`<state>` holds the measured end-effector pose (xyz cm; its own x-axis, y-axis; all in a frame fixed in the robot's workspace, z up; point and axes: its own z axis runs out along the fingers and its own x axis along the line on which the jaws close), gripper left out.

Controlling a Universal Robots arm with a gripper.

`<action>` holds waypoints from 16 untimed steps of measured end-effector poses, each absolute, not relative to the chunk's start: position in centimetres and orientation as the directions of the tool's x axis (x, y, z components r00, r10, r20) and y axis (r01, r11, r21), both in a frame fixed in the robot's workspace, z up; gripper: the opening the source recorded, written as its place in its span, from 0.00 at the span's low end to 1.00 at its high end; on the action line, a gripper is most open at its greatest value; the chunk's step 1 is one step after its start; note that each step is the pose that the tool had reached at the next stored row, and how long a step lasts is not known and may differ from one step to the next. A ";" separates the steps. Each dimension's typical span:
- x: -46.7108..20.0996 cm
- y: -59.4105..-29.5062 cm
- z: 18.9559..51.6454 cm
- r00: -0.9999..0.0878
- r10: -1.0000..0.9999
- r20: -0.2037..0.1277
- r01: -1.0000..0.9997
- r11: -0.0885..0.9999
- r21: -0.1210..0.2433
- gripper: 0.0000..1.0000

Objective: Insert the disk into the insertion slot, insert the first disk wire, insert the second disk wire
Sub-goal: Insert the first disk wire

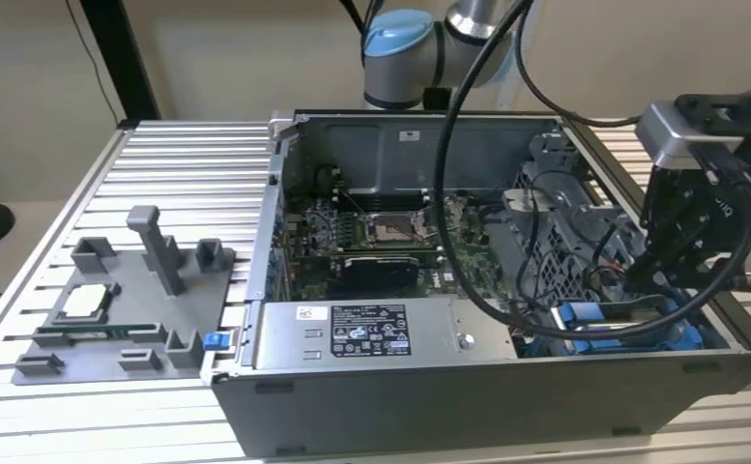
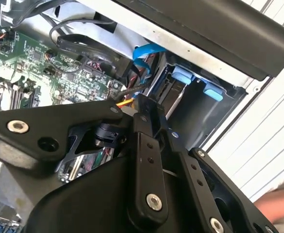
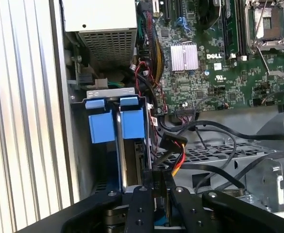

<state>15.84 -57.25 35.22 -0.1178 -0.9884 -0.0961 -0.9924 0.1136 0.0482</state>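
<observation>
The disk (image 3: 124,162) stands edge-on in its blue carrier (image 3: 132,124) inside the insertion slot (image 3: 110,92), at the case's front corner on the exterior view's right (image 1: 614,324). My gripper (image 3: 158,177) hangs right over that bay (image 1: 659,300), next to the carrier's end. Its fingers (image 2: 146,116) sit close together, shut on a disk wire. A bundle of yellow, red and black wires (image 3: 176,162) runs from a black plug (image 3: 173,143) down to the fingertips. A flat blue cable (image 2: 144,53) curls beside the bay.
A grey power-supply box (image 1: 356,333) fills the case's front. The green motherboard (image 1: 375,242) lies behind it, a perforated metal cage (image 3: 229,155) beside the bay. The arm's black hose (image 1: 447,193) crosses the case. A grey parts fixture (image 1: 130,309) sits on the slatted table.
</observation>
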 end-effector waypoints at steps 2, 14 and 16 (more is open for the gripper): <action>16.1 -57.3 35.2 -0.114 -0.989 -0.096 -0.993 0.110 0.048 0.00; 16.5 -57.7 35.0 -0.100 -0.990 -0.096 -0.994 0.095 0.048 0.00; 16.5 -57.8 34.9 -0.097 -0.991 -0.096 -0.994 0.093 0.048 0.00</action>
